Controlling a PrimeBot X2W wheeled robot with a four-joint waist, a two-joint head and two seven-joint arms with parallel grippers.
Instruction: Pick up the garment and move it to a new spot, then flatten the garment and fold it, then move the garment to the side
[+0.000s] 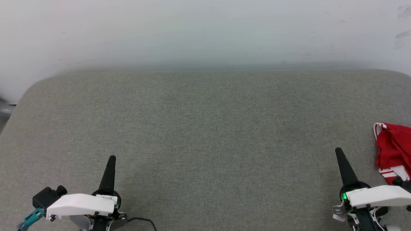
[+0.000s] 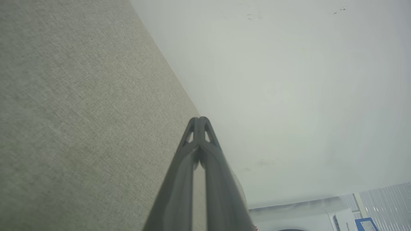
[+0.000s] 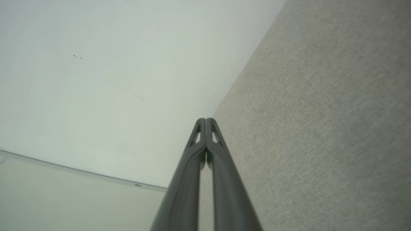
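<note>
Right pincer (image 1: 338, 150) and left pincer (image 1: 111, 158) sit pressed together, empty; the garment (image 1: 393, 150) at three o'clock looks light and limp, best pinched by a raised fold.

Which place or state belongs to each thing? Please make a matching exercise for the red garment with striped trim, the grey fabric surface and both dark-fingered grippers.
1. red garment with red-and-white striped trim
2. grey woven fabric surface
3. dark-fingered left gripper
4. dark-fingered right gripper

A. jaws shut, lower left
B. bunched at the right edge
C. jaws shut, lower right
D. under the garment

Pairs: 1-B, 2-D, 3-A, 4-C
</note>
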